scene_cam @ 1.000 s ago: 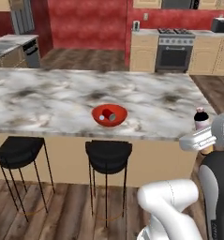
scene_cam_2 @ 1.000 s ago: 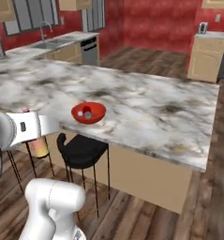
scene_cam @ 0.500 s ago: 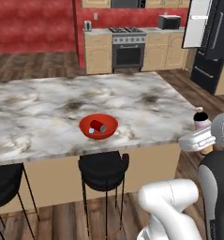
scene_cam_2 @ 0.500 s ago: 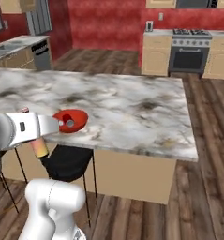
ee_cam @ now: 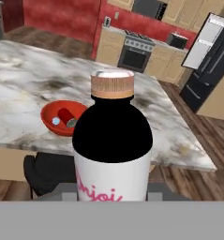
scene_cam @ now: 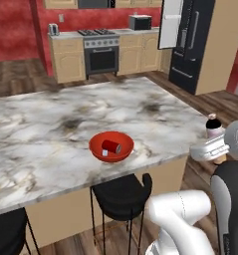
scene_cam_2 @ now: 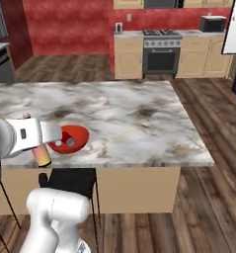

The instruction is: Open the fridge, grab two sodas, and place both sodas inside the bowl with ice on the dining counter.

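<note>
Pink lettering that looks like "Anjoi" runs across the white label of the soda bottle (ee_cam: 112, 154).

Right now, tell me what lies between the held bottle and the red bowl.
In the hand view, bare marble counter and its near edge separate the bottle from the red bowl; a black stool sits below.

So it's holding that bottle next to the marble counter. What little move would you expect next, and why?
Probably carry the bottle out over the dining counter toward the red bowl. The gripper is shut on the bottle, off the counter's edge, and the red can already lies in the bowl.
</note>
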{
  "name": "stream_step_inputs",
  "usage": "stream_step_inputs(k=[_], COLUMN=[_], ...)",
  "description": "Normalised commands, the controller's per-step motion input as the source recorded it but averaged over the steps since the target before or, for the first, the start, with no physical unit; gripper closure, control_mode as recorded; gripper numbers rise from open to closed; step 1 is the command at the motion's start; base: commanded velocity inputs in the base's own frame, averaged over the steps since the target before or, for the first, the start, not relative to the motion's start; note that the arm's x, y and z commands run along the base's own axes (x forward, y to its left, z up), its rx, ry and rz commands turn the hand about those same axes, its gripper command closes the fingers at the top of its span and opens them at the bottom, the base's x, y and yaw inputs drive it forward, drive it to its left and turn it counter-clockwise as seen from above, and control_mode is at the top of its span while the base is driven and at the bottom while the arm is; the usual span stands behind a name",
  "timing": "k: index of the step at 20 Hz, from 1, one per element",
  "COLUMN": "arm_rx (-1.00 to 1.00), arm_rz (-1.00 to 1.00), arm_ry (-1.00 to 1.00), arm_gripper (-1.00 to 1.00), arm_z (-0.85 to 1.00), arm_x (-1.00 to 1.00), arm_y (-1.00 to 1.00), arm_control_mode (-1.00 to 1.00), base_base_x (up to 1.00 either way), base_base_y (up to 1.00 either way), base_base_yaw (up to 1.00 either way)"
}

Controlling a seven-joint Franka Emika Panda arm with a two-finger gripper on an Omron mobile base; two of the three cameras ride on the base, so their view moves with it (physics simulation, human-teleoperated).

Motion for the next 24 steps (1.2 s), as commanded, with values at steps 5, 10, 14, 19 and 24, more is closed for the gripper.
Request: stream_step_inputs(k=[5, 10, 14, 19, 24], arm_rx=[0.0, -0.11, -0.22, -0.27, -0.22], arm_rz=[0.0, 0.04, 0.13, 0.15, 0.19], arm_ry=[0.0, 0.26, 0.49, 0.52, 0.43], arm_gripper=[1.0, 1.0, 1.0, 1.0, 1.0], arm_z=[0.0, -0.1, -0.29, -0.36, -0.43], arm_x=[0.0, 0.78, 0.93, 0.77, 0.65], arm_y=[0.0, 0.17, 0.32, 0.35, 0.26], arm_control_mode=[1.0, -1.0, -1.0, -1.0, -1.0], base_base_x=[0.58, 0.17, 0.0, 0.0, 0.0], base_base_y=[0.62, 0.07, 0.0, 0.0, 0.0], base_base_yaw=[-0.13, 0.0, 0.0, 0.0, 0.0])
